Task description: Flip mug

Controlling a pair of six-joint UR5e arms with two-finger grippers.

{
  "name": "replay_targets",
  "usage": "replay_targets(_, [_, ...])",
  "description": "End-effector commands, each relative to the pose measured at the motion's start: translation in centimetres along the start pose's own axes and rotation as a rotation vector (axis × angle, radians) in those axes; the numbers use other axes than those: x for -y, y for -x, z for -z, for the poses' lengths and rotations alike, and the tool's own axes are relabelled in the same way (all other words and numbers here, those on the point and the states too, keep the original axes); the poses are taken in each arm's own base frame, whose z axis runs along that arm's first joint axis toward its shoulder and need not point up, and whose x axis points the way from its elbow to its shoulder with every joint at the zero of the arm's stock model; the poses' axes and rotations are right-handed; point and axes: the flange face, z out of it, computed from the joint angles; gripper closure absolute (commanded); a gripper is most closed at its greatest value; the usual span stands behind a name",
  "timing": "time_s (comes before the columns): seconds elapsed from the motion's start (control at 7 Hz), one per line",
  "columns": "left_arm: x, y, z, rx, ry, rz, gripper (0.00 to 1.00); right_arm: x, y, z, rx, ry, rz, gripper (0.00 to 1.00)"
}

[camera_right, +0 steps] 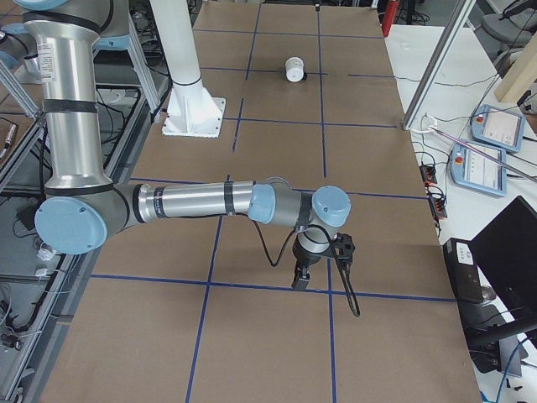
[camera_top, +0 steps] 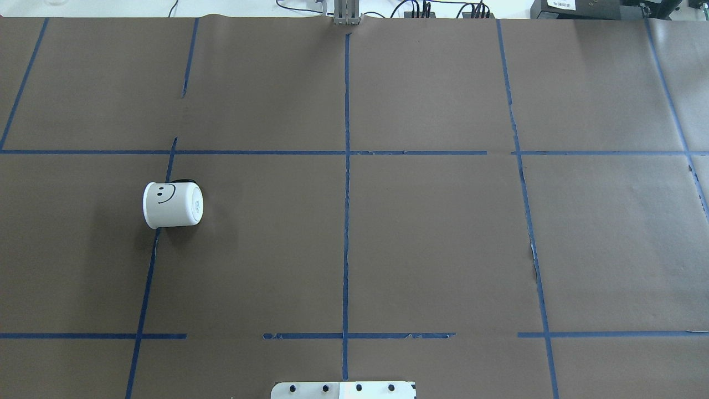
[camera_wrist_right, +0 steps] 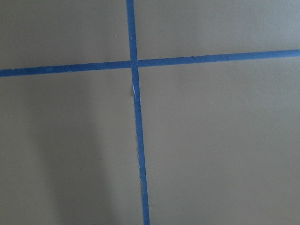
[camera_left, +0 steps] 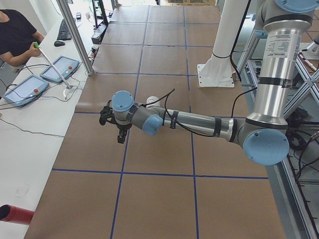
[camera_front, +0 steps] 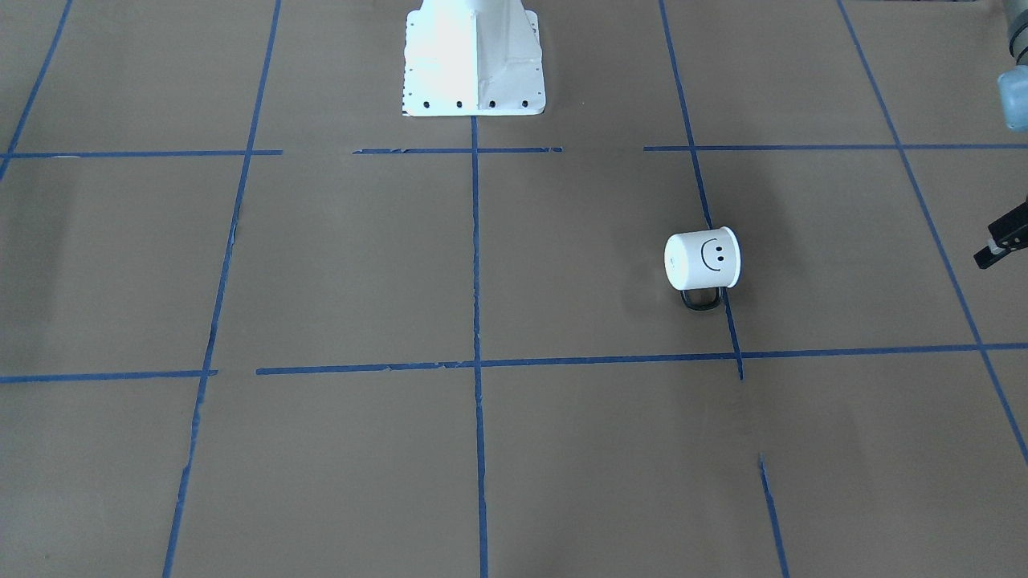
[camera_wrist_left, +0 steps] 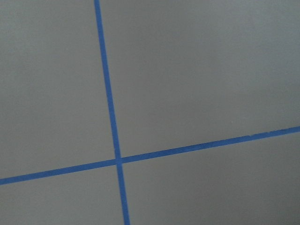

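One mug: on the robot's left half of the table, lying on its side across a lengthwise line of the blue tape, between two cross lines.
mug pose: flat bottom points toward the table centre, flared rim toward the robot's left end.
handle: black loop, low at the table on the side away from the robot; I can't tell if it bears on the paper.
smiley: on the upward side of the wall, close to the rim.
left gripper: hanging high over the paper on a long outstretched arm, apart from the mug, nothing in it that I can see. Only a black sliver of it reaches the front view's edge, but it's spread open.
right gripper: over the opposite end of the table, well apart from the mug. Side view only, but its jaws are open.
left wrist cam: brown paper and a tape crossing, no mug.
right wrist cam: the same, another crossing with a frayed strip.
robot base: white pedestal at the table's robot-side edge, centre line.
operator: seated at the side bench, clear of the table.
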Motion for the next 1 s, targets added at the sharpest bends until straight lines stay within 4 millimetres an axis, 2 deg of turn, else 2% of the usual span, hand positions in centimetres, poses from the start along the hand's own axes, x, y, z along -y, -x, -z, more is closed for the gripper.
replay_targets(0.0, [-4.6,-1.2,-1.9,-0.109,-0.057,0.101,0.0,0.0,0.0,0.0,0.0,0.0,0.0,0.0])
replay_targets(0.14, [-7.4,-1.2,-3.3,-0.175,-0.073,0.138,0.0,0.0,0.0,0.0,0.0,0.0,0.0,0.0])
replay_targets(0.43, [-11.4,-0.9,-6.1,-0.338,-0.098,0.255,0.0,0.0,0.0,0.0,0.0,0.0,0.0,0.0])
replay_targets(0.71, [-12.9,-3.5,-8.1,-0.427,-0.138,0.333,0.0,0.0,0.0,0.0,0.0,0.0,0.0,0.0])
replay_targets(0.86, [-13.1,-4.4,-8.1,-0.471,-0.162,0.364,0.0,0.0,0.0,0.0,0.0,0.0,0.0,0.0])
